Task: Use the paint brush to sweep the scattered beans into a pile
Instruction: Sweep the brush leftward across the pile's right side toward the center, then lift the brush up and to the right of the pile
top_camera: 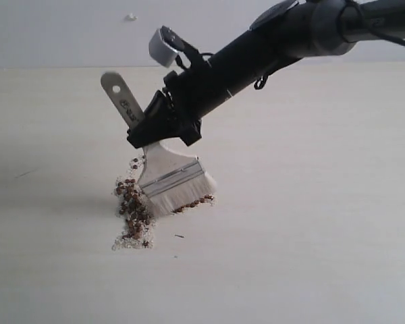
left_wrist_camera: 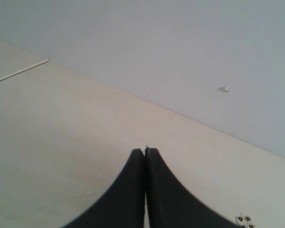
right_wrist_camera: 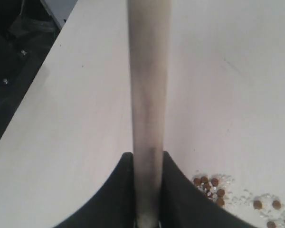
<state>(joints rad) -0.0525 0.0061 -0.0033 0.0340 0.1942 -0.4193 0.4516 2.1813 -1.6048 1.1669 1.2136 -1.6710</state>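
Observation:
The paint brush [top_camera: 170, 175] stands tilted on the pale table, its cream bristles touching the surface and its wooden handle pointing up and to the left. My right gripper [top_camera: 163, 127] is shut on the handle [right_wrist_camera: 148, 95] above the silver ferrule. The pile [top_camera: 133, 209] of reddish-brown beans mixed with white grains lies just left of the bristles, and a few beans [top_camera: 197, 201] sit along the bristle edge. In the right wrist view some beans [right_wrist_camera: 210, 186] show beside the jaws. My left gripper [left_wrist_camera: 145, 151] is shut and empty, over bare table; it does not show in the exterior view.
The pale table [top_camera: 310, 236] spreads on all sides of the pile, with a grey wall [top_camera: 54, 27] behind it. The table's edge [right_wrist_camera: 33, 90] and a black part of the robot show in the right wrist view. A few beans [left_wrist_camera: 244, 220] show in the left wrist view.

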